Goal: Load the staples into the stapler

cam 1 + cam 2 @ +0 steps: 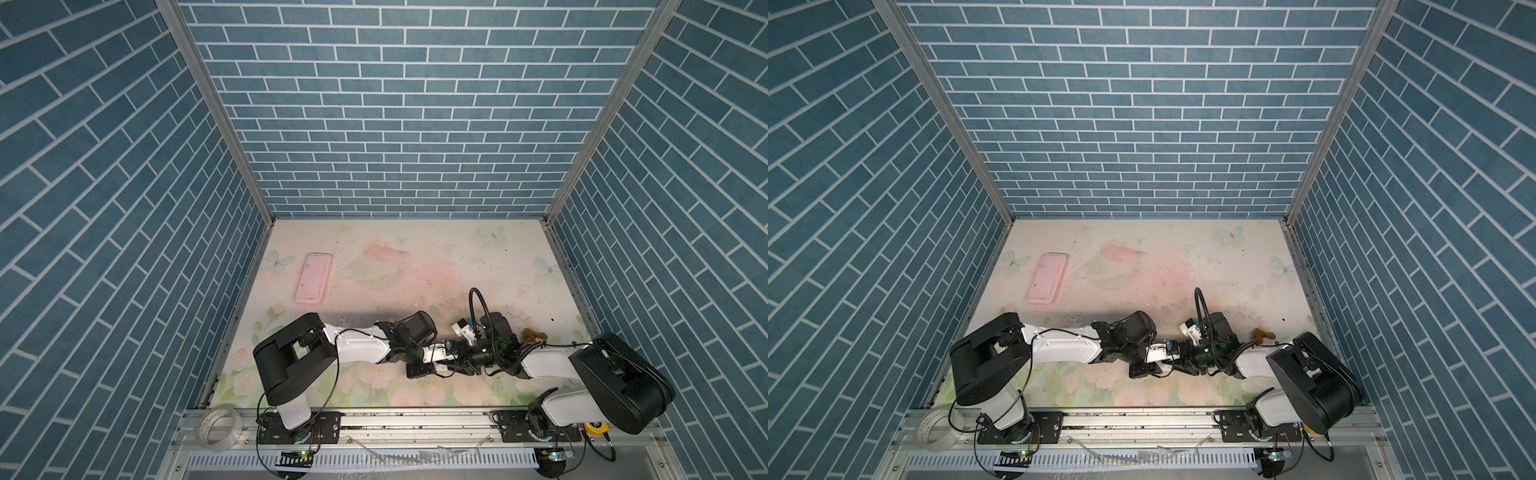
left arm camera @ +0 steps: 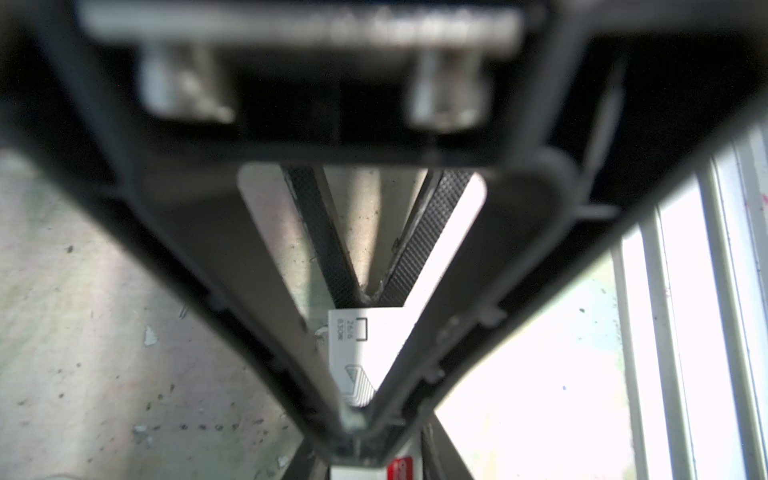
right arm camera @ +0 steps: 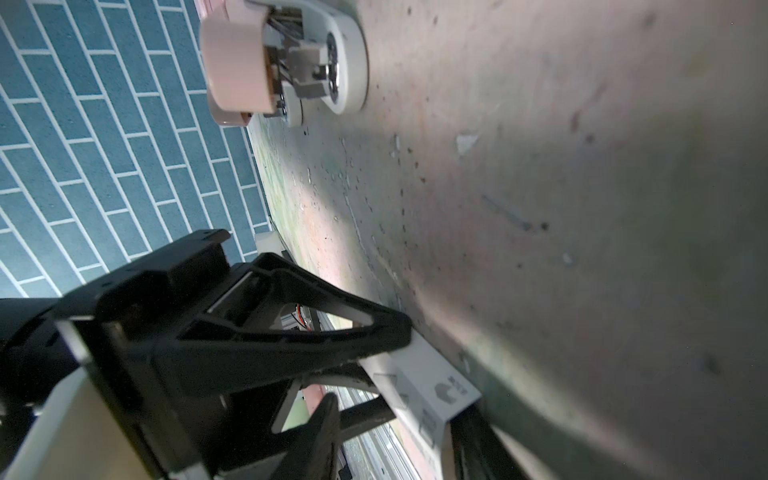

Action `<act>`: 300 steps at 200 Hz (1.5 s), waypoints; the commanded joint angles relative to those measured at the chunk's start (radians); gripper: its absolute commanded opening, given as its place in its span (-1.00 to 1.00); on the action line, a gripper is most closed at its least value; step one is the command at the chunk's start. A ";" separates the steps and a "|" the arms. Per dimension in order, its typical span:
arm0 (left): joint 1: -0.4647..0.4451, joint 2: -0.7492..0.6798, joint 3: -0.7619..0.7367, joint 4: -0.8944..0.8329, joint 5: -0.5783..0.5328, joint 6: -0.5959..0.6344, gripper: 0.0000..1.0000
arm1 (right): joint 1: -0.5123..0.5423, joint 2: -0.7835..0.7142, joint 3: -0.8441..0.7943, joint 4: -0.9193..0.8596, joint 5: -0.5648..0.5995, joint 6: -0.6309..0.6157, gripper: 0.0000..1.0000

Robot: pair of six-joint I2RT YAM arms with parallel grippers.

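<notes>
White card is all that shows of the staples. A white card box (image 2: 365,345), printed with a small staple outline and a drawing of a strip, is caught between the two claws. The grey strips themselves cannot be made out in any view.

The left claw (image 2: 357,422) is nearly closed, its black tips pinched onto the box. The right wrist view shows one of its hollow triangular fingers (image 3: 386,338) pressing its tip on an edge of the box (image 3: 434,384). The right claw (image 3: 395,409) stands about half open, with a dark finger on either side of the box's other end, the end that bears a red mark (image 2: 401,467). It appears to grip the box across its width.

In both top views the claws meet low and a little right of centre, and the box is hidden under the wrists.

The stapler (image 1: 313,278), pink on top, lies well apart from them in the left middle of the bench (image 1: 436,257), close to the left wall. In the right wrist view the stapler (image 3: 286,62) shows metal parts in a gap between its pink top and white base.

A small brown lump (image 1: 534,333) sits to the right of the claws. A roll of clear tape (image 1: 221,428) rests on the metal rail at the lower left.
</notes>
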 commanded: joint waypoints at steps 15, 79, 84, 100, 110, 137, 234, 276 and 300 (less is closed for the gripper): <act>0.001 0.055 -0.023 -0.107 -0.005 0.005 -0.32 | 0.006 0.034 0.004 0.062 -0.017 0.027 -0.11; 0.001 0.059 -0.021 -0.107 -0.002 0.008 -0.30 | 0.006 0.046 0.003 0.064 -0.023 0.030 -0.09; 0.000 0.059 -0.021 -0.107 -0.002 0.008 -0.29 | 0.006 0.049 0.005 0.062 -0.026 0.030 -0.09; 0.000 0.060 -0.021 -0.107 0.000 0.008 -0.29 | 0.006 0.058 0.006 0.064 -0.029 0.030 -0.09; 0.001 0.060 -0.019 -0.109 0.001 0.010 -0.28 | 0.006 0.060 0.006 0.064 -0.030 0.029 -0.09; 0.000 0.061 -0.021 -0.109 0.004 0.011 -0.26 | 0.007 0.069 0.010 0.069 -0.032 0.030 -0.09; 0.001 0.004 -0.049 -0.093 0.007 0.019 -0.04 | 0.006 0.075 0.011 0.009 0.014 -0.002 -0.08; 0.006 -0.081 -0.035 -0.147 0.016 0.033 0.19 | 0.006 0.052 0.017 -0.060 0.024 -0.035 -0.08; 0.010 -0.119 -0.007 -0.213 0.017 0.056 0.29 | 0.005 0.044 0.022 -0.079 0.025 -0.051 -0.07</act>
